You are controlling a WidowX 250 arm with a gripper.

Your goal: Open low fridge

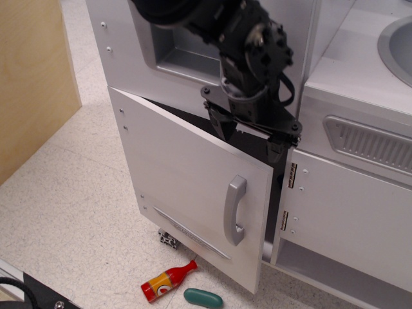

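The low fridge's large white door (183, 187) stands ajar, its handle side swung out towards me, with a dark gap (273, 193) behind it. Its curved grey handle (234, 210) is on the right side and the slim grey vent strip (190, 232) runs near the bottom. My black gripper (247, 136) hangs open and empty just above the door's top right edge, in front of the dark opening. One finger (217, 123) is above the door's top edge, the other (275, 150) is near the cabinet's right post. It does not touch the handle.
The upper panel with the recessed grey dispenser (180, 45) is behind my arm. A narrower white door with silver hinges (351, 212) and a sink (399, 38) are on the right. A red bottle (166, 281), a green object (203, 297) and a small grey block (168, 238) lie on the floor. A wooden panel (32, 77) stands at left.
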